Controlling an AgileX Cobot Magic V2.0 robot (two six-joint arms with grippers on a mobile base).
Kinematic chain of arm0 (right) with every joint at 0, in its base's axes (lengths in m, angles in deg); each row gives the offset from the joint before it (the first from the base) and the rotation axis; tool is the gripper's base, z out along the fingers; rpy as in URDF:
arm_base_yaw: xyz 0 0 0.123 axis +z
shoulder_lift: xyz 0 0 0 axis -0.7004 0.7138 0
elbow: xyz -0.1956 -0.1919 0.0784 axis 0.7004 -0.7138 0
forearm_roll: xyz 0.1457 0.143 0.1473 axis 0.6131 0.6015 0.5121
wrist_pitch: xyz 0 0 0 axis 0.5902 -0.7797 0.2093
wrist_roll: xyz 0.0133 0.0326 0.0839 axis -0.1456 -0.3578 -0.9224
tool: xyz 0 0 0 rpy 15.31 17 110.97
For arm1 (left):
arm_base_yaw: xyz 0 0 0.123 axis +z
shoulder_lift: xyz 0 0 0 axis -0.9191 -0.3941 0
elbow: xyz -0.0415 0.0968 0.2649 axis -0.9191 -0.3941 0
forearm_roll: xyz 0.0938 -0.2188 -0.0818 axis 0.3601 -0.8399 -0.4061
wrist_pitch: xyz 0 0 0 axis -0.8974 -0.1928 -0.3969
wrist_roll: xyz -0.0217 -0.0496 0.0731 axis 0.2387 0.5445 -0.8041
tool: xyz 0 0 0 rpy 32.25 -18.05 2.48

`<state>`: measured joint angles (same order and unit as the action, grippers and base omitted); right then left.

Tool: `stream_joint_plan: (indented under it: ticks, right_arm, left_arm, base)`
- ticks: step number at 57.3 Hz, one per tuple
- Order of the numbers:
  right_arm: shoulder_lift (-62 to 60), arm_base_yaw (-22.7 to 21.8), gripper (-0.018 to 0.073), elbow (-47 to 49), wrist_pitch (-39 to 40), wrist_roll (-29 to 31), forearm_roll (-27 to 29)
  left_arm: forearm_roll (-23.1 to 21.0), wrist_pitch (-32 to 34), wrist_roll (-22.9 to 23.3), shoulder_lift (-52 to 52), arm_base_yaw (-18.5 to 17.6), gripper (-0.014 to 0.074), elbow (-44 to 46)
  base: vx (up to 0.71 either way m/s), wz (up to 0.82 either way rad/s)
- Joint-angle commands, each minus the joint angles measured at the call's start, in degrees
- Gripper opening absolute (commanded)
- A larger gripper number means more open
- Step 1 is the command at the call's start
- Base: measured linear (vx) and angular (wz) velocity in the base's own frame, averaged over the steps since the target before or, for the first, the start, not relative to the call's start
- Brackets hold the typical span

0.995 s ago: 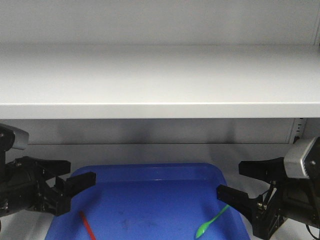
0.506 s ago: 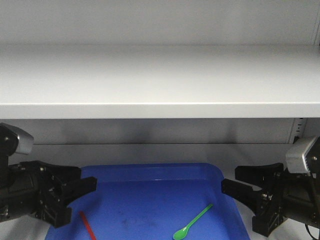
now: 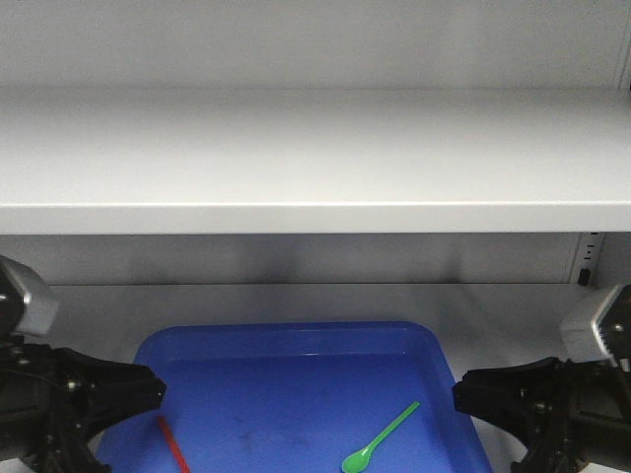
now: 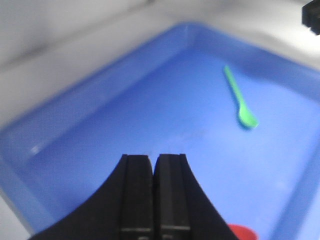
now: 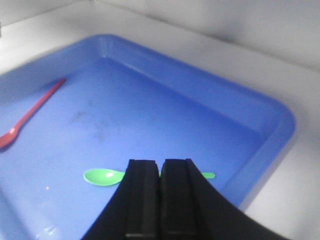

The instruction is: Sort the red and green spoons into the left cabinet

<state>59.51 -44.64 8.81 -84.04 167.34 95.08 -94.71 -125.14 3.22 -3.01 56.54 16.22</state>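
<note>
Right wrist view shows the red spoon [image 5: 30, 116] whole; front view crops it. Green spoon [image 3: 380, 438] lies in the blue tray [image 3: 296, 340]. Both pincers, left gripper [image 4: 152, 165] and right gripper [image 5: 160, 170], are closed and empty.

A blue plastic tray [image 3: 296, 340] sits on the pale grey surface, rounded corners and a raised rim all round. Its floor shows faint dark scuff marks [image 5: 90, 120] near the middle, and the rim catches some glare.

I can read no text, label, brand, number or sign in any view, neither on the tray [image 3: 296, 340] nor on the cabinet [image 3: 315, 158] above my pincers.
</note>
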Motion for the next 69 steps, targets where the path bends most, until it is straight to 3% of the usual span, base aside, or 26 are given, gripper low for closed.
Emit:
stream_joint_plan:
  ticks: [1,12,20,31,41,61,69]
  right_arm:
    - [-4.37,0.05,-0.0003,1.66,1.12,-2.70,0.96]
    - [-12.67,0.05,-0.0003,1.66,3.70,-7.94,-2.19]
    - [-18.86,0.05,-0.0003,1.66,4.40,-13.14,-7.42]
    - [-24.19,0.05,-0.0003,1.66,7.84,-22.11,-16.27]
    - [-28.01,0.05,-0.0003,1.49,10.25,-27.54,-20.87]
    - [-41.52,0.05,-0.0003,-12.76,21.68,-31.05,-19.69]
    - [-44.49,0.05,-0.0003,-14.18,21.22,-31.10,-19.01]
  left_arm:
    - [-2.79,0.68,1.02,4.55,-0.02,-0.0001,0.77]
    - [-2.81,6.40,1.83,14.33,-0.02,-0.0001,-6.78]
    - [-2.85,9.80,3.75,23.71,-0.02,-0.0001,-13.12]
    - [-2.79,10.77,9.74,34.45,-0.02,-0.0001,-18.97]
    - [-2.79,11.94,10.60,41.68,-0.02,-0.0001,-23.59]
    - [-1.64,14.52,13.29,44.12,-0.02,-0.0001,-25.39]
    - [-1.77,13.82,13.29,44.12,-0.02,-0.0001,-25.39]
  base:
    - [0.00,0.00]
    - [0.00,0.00]
    - [0.00,0.00]
    - [0.00,0.00]
    - [0.00,0.00]
    - [0.00,0.00]
    - [0.00,0.00]
